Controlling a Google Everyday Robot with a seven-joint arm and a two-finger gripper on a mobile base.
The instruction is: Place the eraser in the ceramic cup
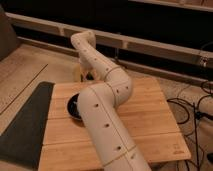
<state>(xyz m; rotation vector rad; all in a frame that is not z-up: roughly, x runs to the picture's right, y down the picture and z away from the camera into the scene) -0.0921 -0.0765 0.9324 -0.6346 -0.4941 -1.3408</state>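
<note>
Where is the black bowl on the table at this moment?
In the camera view, the black bowl sits on the left part of the wooden table, partly hidden by the arm. The hand is beyond it, at the far edge.

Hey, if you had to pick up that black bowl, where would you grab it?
Pinch the black bowl at its exposed left rim, coming from above: it is wide and shallow, and the arm covers its right side. The gripper sits at the table's far edge.
</note>
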